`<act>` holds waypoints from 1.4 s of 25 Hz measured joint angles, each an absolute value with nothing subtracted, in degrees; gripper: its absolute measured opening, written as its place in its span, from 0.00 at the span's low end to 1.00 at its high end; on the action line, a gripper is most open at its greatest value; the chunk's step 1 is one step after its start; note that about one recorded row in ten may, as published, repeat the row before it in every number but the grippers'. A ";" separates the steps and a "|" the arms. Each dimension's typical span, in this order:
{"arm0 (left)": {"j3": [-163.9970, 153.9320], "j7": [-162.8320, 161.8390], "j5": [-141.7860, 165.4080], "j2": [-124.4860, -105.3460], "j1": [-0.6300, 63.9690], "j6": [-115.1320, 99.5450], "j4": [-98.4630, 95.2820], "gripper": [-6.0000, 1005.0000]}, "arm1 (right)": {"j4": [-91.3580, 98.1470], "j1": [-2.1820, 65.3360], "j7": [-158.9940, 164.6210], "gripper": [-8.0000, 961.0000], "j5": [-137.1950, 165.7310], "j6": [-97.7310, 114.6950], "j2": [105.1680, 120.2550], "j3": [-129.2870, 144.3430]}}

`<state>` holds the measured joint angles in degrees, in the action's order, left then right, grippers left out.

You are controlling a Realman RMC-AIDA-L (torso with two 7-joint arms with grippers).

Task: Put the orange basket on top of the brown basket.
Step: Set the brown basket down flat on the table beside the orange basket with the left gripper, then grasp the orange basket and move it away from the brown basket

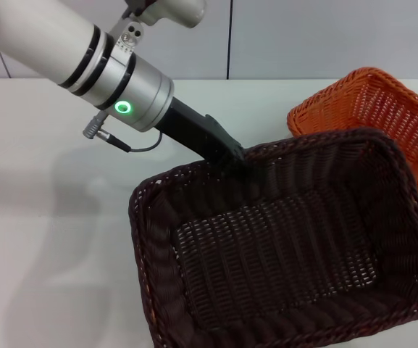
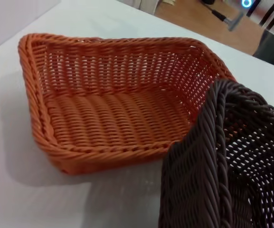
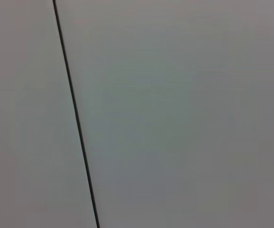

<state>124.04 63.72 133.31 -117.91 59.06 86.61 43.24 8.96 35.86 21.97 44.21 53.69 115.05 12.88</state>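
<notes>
The brown basket (image 1: 288, 246) fills the near right of the head view, tilted, and its far right corner overlaps the orange basket (image 1: 382, 109) behind it. My left gripper (image 1: 236, 158) sits at the brown basket's far rim and is shut on that rim; its fingertips are hidden by the weave. In the left wrist view the brown basket's rim (image 2: 222, 166) is close up. The empty orange basket (image 2: 113, 118) rests on the table just beyond it. My right gripper is out of view.
Both baskets are over a white table (image 1: 49, 217), with a grey panelled wall (image 1: 303, 36) behind it. The right wrist view shows only a grey wall panel with a dark seam (image 3: 75, 118).
</notes>
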 joint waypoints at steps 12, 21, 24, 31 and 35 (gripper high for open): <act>124.18 59.54 135.10 -117.50 55.57 85.49 49.16 0.35 | 8.96 35.97 21.97 0.60 44.21 53.69 114.86 12.92; 125.68 59.97 134.51 -117.54 53.94 81.85 50.65 0.58 | 10.80 37.18 25.71 0.60 45.67 50.84 113.93 18.46; 125.98 60.35 132.58 -117.71 52.34 79.12 52.53 0.64 | 15.96 36.64 37.25 0.60 51.60 49.03 112.84 27.21; 126.07 66.43 116.94 -117.75 46.42 70.44 53.61 0.79 | 35.27 35.68 91.79 0.60 99.39 59.49 103.59 44.45; 126.01 72.99 105.73 -117.82 42.82 66.46 53.78 0.86 | 39.95 37.67 101.35 0.60 115.36 70.61 101.04 44.03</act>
<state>126.01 72.99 105.73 -117.82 42.82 66.46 53.78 39.95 37.67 101.35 115.36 70.61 101.04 44.03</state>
